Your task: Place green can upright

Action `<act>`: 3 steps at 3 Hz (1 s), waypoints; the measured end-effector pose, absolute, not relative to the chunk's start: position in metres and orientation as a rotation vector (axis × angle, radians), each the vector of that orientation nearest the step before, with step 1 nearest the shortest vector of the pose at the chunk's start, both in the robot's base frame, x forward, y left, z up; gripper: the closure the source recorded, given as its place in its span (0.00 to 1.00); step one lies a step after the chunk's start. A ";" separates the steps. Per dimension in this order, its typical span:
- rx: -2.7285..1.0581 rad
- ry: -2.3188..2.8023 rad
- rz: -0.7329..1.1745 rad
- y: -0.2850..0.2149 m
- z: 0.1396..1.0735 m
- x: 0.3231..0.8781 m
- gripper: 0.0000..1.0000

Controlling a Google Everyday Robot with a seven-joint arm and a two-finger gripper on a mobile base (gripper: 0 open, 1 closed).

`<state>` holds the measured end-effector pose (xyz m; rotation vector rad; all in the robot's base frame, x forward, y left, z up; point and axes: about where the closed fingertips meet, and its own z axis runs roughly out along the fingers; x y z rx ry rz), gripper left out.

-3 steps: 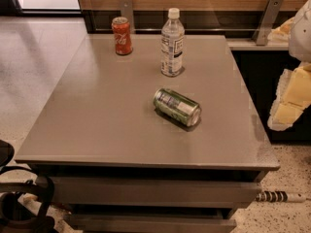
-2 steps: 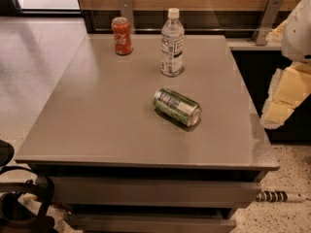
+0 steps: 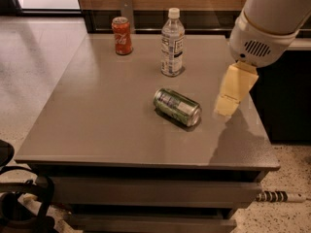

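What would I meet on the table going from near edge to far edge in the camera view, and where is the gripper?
green can → clear bottle → red can. The gripper hangs over the right side of the table, to the right of the green can.

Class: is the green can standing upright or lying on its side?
Lying on its side: the green can rests lengthwise on the table, a silver end showing. The gripper hangs to its right.
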<state>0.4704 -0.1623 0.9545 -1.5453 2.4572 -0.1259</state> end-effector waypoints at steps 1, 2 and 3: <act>-1.524 2.508 -0.091 -0.139 0.942 0.482 0.00; -1.492 2.558 -0.045 -0.116 0.921 0.497 0.00; -1.365 2.579 -0.005 -0.110 0.889 0.521 0.00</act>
